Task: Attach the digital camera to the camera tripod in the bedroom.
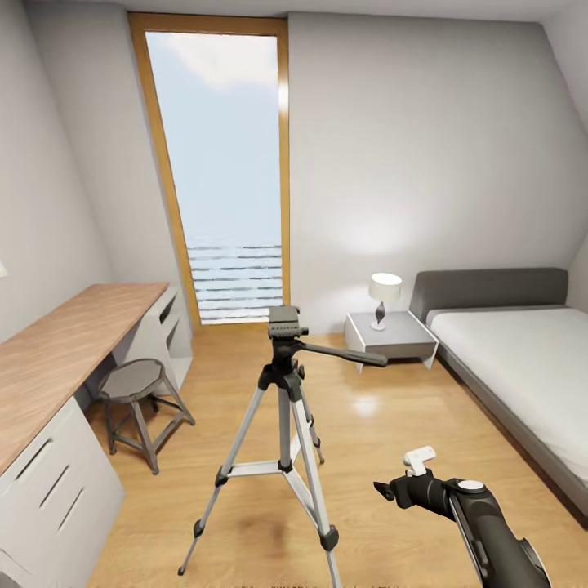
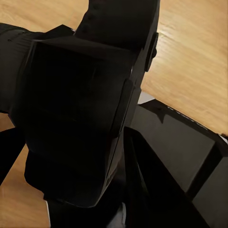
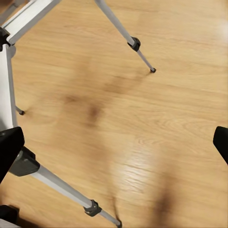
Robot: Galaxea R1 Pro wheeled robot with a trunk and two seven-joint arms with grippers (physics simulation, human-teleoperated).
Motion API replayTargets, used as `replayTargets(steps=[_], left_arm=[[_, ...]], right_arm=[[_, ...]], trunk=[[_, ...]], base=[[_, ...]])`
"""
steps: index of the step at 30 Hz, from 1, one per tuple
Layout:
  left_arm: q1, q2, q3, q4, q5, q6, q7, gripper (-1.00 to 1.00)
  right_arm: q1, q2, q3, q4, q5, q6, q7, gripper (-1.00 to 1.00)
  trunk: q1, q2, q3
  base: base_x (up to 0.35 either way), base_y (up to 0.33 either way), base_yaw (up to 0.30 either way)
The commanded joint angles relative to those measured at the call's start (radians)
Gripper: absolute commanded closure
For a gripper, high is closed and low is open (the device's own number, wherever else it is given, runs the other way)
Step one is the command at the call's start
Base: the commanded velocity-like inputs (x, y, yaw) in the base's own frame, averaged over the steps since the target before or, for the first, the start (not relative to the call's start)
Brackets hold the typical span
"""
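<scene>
Tripod (image 1: 284, 408), legs spread, upright on the wood floor (image 1: 384, 457) mid-room, handle pointing right: wooden surface (image 1: 65, 343) and grey stool (image 1: 135, 384) at left, nightstand (image 1: 392, 336) with lamp (image 1: 384, 298) and bed (image 1: 523, 359) at right, right claw (image 1: 404, 482) near the tripod, spread wide, empty.

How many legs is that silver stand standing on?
3. The silver telescopic-legged camera tripod spreads one leg toward the desk side, one toward the robot's right arm, and one behind, partly hidden.
</scene>
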Motion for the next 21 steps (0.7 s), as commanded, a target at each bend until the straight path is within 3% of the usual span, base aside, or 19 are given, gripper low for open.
replayTargets(steps=[1,21], left_arm=[[-0.001,0.000,-0.009,-0.001,0.006,0.003,0.005,1.00],[0.000,0.000,-0.009,-0.001,0.006,0.003,0.005,1.00]], right_arm=[[-0.001,0.000,-0.002,-0.001,0.009,0.002,0.009,-1.00],[-0.001,-0.003,-0.003,-0.001,0.009,-0.002,0.007,-1.00]], trunk=[[0.001,-0.002,-0.004],[0.001,-0.002,-0.036]], base=[[0.000,0.000,0.000],[0.000,0.000,0.000]])
